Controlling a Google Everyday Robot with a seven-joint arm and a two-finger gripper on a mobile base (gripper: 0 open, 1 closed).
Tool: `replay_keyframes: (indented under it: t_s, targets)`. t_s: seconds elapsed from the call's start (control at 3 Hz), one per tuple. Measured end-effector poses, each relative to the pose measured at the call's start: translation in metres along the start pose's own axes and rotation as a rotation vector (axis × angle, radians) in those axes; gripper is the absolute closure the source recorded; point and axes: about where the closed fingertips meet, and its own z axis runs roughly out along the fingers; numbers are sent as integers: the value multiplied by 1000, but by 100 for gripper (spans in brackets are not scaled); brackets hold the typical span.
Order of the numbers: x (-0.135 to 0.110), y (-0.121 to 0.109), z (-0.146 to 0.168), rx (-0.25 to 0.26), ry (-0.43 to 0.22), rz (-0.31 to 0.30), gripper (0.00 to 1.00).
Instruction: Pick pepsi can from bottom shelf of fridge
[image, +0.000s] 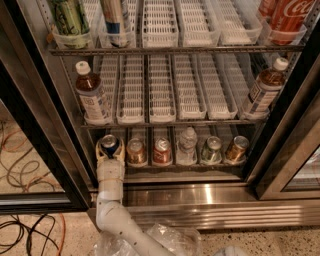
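Note:
The fridge (50, 125) stands open with black door frames at both sides. The pepsi can (109, 145), blue with a silver top, sits at the far left of the bottom shelf (170, 167). My gripper (109, 152) reaches up from the white arm below and its pale fingers (99, 151) sit on either side of the can, closed against it. The can stands upright in its lane.
To the right on the bottom shelf stand an orange-brown can (135, 151), a red can (161, 150), a clear bottle (187, 145), a green can (212, 149) and a gold can (236, 148). A steel sill (200, 192) fronts the shelf. Brown bottles (92, 100) stand on the rack above. Cables (20, 165) lie on the floor at left.

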Motion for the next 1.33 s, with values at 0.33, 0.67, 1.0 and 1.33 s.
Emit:
replay_keyframes:
  t_s: [0.33, 0.67, 1.0, 1.33]
  targets:
    - [-11, -1, -5, -2, 3, -30, 100]
    - [-28, 3, -1, -17, -14, -60, 100]
    - [-70, 12, 2, -46, -85, -35, 100]
    - [-69, 5, -3, -38, -74, -36, 100]
